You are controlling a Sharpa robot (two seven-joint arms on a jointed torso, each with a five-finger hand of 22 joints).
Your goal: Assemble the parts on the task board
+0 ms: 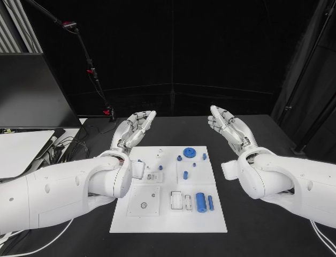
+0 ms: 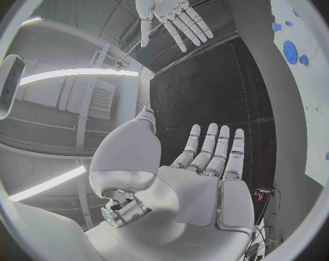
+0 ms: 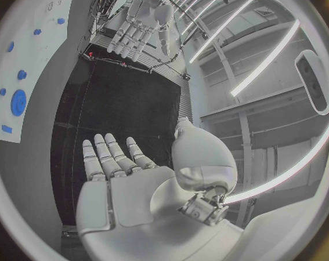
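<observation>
Both hands are hovering released, left hand (image 1: 134,128) and right hand (image 1: 230,127) beyond the far edge of the task board (image 1: 168,217) mid-bench, blue parts (image 1: 201,202) lying untouched; assembly seemingly not begun, next needing a reach down to grasp one.

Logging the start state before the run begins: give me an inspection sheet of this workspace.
Surface: black table, bare around the board.
Job's things: white task board lies centred between the arms; blue parts on it include a round gear-like piece, small pieces mid-board, and cylinders lying toward the near edge.
Clutter: nothing seen on the table itself.
Hands: left robot hand and right robot hand are raised beyond the board's far edge, fingers apart, holding nothing.
Cables: bundle off the table's left side, beside a white panel.
Surroundings: dark monitor, stand with red clamps, black curtains.
</observation>
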